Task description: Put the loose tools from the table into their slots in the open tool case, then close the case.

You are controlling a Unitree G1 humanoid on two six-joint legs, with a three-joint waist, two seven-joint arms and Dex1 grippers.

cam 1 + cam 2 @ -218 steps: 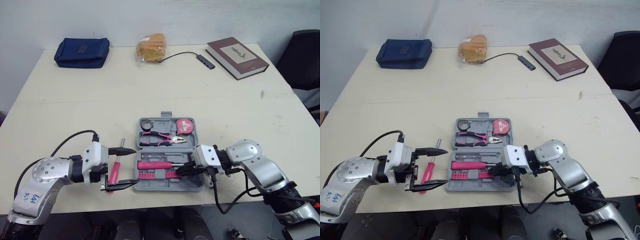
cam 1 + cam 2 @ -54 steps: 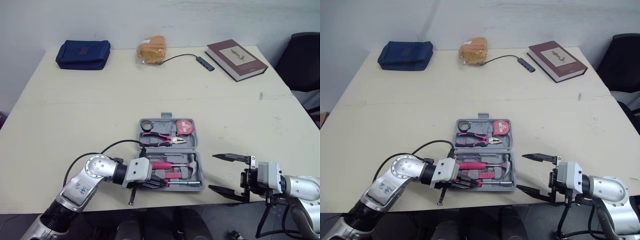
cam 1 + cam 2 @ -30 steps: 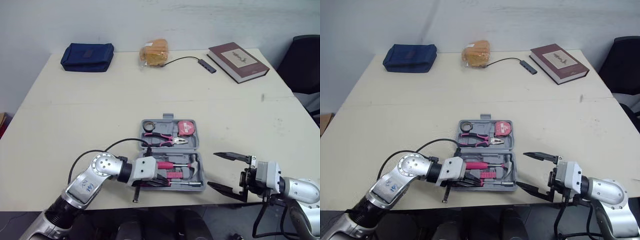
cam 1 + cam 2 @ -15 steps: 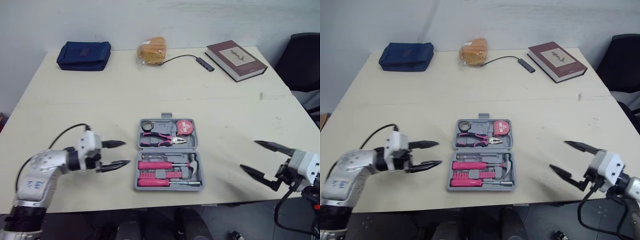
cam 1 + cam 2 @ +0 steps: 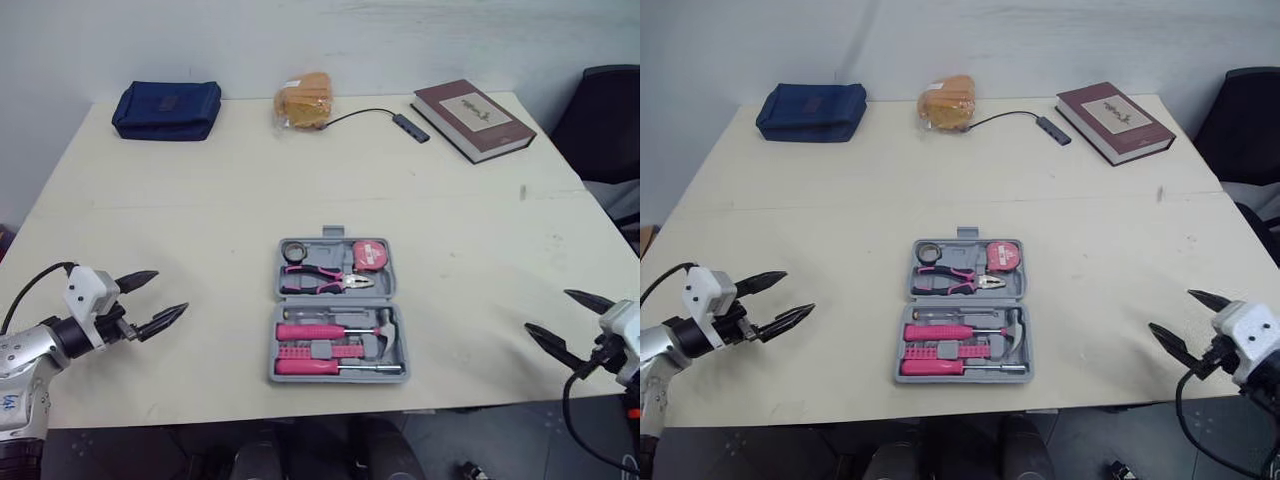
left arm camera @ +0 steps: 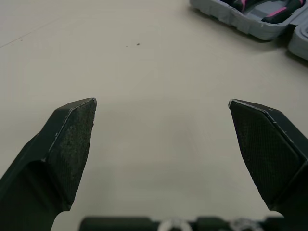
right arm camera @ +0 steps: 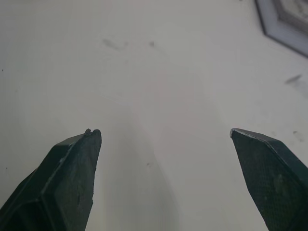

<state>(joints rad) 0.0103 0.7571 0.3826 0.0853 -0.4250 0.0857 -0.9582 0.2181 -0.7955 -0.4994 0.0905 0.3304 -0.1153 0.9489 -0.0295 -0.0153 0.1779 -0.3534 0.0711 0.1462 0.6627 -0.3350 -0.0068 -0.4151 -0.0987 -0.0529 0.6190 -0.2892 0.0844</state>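
The grey tool case lies open at the table's front middle. Its far half holds pink-handled pliers, a pink tape measure and a dark tape roll. The near half holds a pink-handled hammer, a bit strip and a pink screwdriver. My left gripper is open and empty over the front left of the table, well left of the case. My right gripper is open and empty at the front right edge. A corner of the case appears in the left wrist view.
Along the far edge lie a navy pouch, a bagged bun, a black USB hub with cable and a maroon book. A dark chair stands off the far right. Bare tabletop surrounds the case.
My left gripper let go of the pink screwdriver, which now lies in the case's near half, opened and drew back left. My right gripper, still open, drew back to the right edge.
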